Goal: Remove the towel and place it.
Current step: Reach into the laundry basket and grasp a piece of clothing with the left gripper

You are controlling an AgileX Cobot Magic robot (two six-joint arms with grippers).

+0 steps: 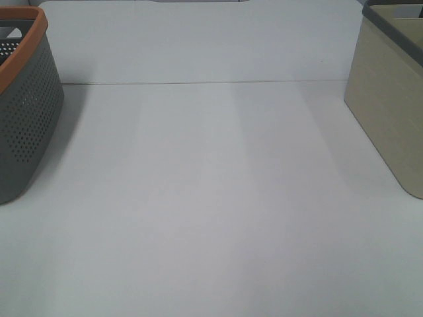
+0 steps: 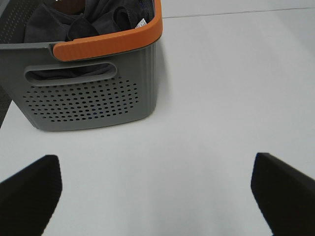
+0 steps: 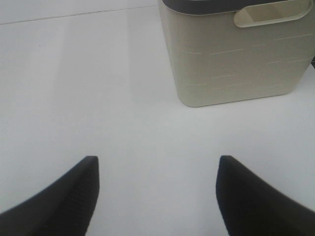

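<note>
No text, brand, number or sign can be read in any view. The only label in sight is a small white tag [image 2: 141, 22] on the dark charcoal terry-cloth towel [image 2: 49, 24], which lies bunched inside the grey perforated plastic basket with the orange rim [image 2: 88, 103] at the table's left edge. Any print on the tag is too small to make out.
</note>
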